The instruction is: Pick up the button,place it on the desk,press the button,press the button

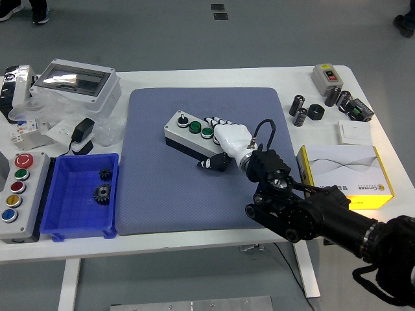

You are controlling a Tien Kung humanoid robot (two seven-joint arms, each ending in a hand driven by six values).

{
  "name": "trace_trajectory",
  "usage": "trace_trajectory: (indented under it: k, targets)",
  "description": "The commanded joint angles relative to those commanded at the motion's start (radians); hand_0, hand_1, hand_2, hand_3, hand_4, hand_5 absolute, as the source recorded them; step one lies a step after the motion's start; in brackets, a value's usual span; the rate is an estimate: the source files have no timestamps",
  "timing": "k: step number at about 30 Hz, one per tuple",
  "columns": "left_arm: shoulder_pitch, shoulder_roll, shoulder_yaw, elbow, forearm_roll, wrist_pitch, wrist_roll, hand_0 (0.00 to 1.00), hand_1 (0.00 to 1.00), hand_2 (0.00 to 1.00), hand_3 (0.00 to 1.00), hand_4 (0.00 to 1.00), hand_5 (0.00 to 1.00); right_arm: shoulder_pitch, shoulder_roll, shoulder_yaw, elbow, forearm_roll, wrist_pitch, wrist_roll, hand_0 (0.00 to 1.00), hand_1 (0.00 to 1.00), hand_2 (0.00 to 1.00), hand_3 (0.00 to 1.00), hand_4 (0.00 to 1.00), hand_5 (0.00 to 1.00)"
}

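My right hand (pixel 224 139) lies over the button box (pixel 192 134) on the blue mat (pixel 194 194), fingers flat across its top at the three o'clock end, thumb curled against its near side. The bin (pixel 81 194) sits at the mat's nine o'clock.

A grey-topped, black-sided button box (pixel 194 135) with green and black knobs is seen on a blue-grey dotted mat (pixel 206 162), covered by the right hand (pixel 227 139), white with black-banded fingers. A bright blue bin (pixel 61 207) of dark gears (pixel 102 192) is shown across the mat from a yellow-and-white carton (pixel 343 168) on the white table (pixel 194 76).
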Motion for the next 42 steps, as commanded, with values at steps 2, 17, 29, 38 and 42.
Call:
trace_trajectory:
  k: [2,17,29,38,42]
  targets:
    - [0.0,0.0,0.0,0.0,0.001,0.0,-0.001,0.733,0.661,0.647,0.736,0.693,0.316,0.0,0.0,-0.006,-0.001,-0.002,-0.006,-0.001,0.388,0.679,0.777,0.998,0.893,0.239]
    - [0.003,-0.003,0.011,0.007,-0.009,-0.001,-0.017,0.733,0.662,0.654,0.743,0.712,0.332,-0.002,-0.002,-0.023,-0.008,-0.018,-0.029,0.005,0.108,0.325,0.413,0.464,0.002,0.002]
    - [0.008,-0.005,0.021,0.011,-0.024,0.005,-0.027,0.732,0.661,0.657,0.749,0.723,0.342,-0.022,-0.154,0.008,0.173,0.064,-0.025,0.178,0.08,0.28,0.334,0.313,0.002,0.002]
    - [0.013,-0.011,0.027,0.014,-0.033,0.012,-0.033,0.731,0.662,0.659,0.749,0.729,0.354,-0.029,-0.38,-0.047,0.415,0.147,-0.051,0.376,0.096,0.29,0.342,0.241,0.002,0.002]
    - [0.014,-0.012,0.023,0.013,-0.026,0.013,-0.03,0.731,0.662,0.659,0.749,0.729,0.354,-0.041,-0.466,-0.088,0.473,0.11,-0.08,0.446,0.096,0.29,0.342,0.241,0.002,0.002]
